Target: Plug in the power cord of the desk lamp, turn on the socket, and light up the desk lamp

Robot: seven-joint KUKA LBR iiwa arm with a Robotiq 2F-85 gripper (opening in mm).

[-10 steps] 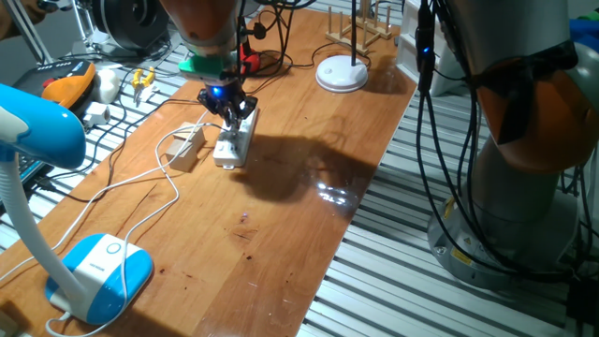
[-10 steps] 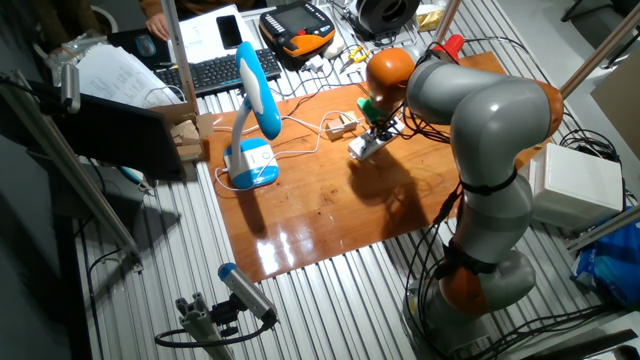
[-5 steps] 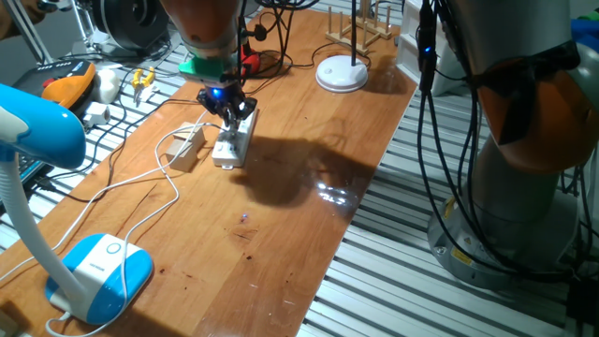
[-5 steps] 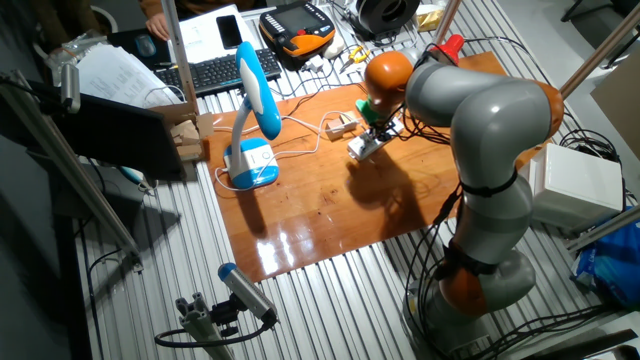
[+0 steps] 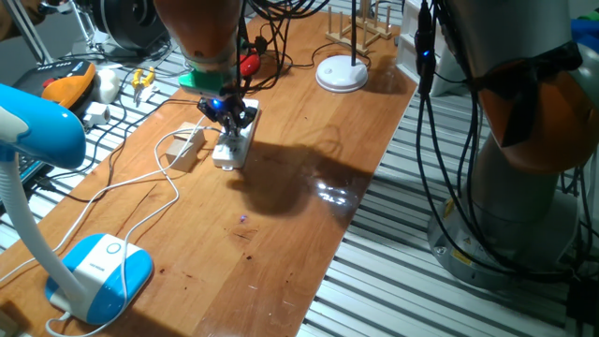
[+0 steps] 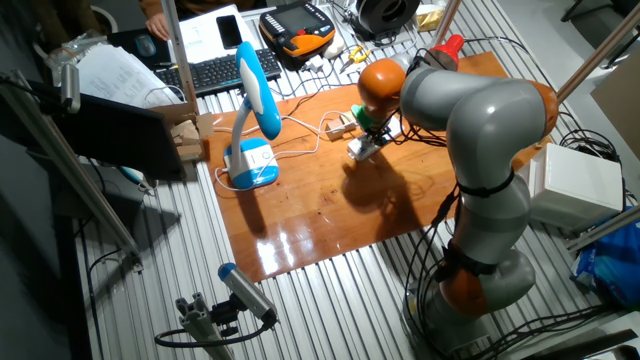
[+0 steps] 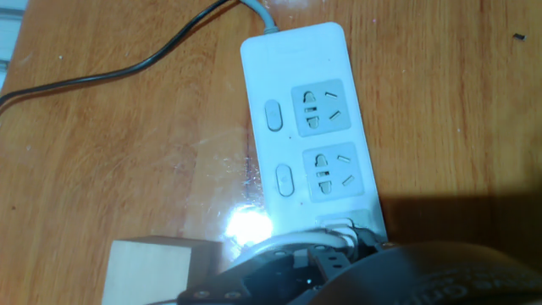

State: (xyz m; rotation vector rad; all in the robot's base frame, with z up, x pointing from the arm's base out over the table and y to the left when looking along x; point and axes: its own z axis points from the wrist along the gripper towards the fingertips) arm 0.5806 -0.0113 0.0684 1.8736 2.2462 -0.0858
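The socket (image 7: 305, 127) is a white power strip lying on the wooden table; it also shows in one fixed view (image 5: 234, 142) and in the other fixed view (image 6: 364, 146). My gripper (image 5: 226, 110) is down on its near half, shut on the small white plug (image 7: 339, 227) of the power cord (image 5: 154, 183). The plug sits at the strip's third outlet, and how deep it is in is hidden. The gripper (image 7: 326, 250) fills the bottom of the hand view. The cord runs back to the desk lamp's light-blue base (image 5: 98, 271). The lamp (image 6: 255, 100) looks unlit.
A tan wooden block (image 5: 187, 146) lies just left of the strip and shows in the hand view (image 7: 148, 271). A black cable (image 7: 127, 63) crosses the table beyond it. A white disc-based lamp (image 5: 342, 73) stands at the far edge. Tools lie off the table's left side.
My gripper has shifted slightly left and lower over the strip's near half, still holding the plug. The strip and lamp stay in place.
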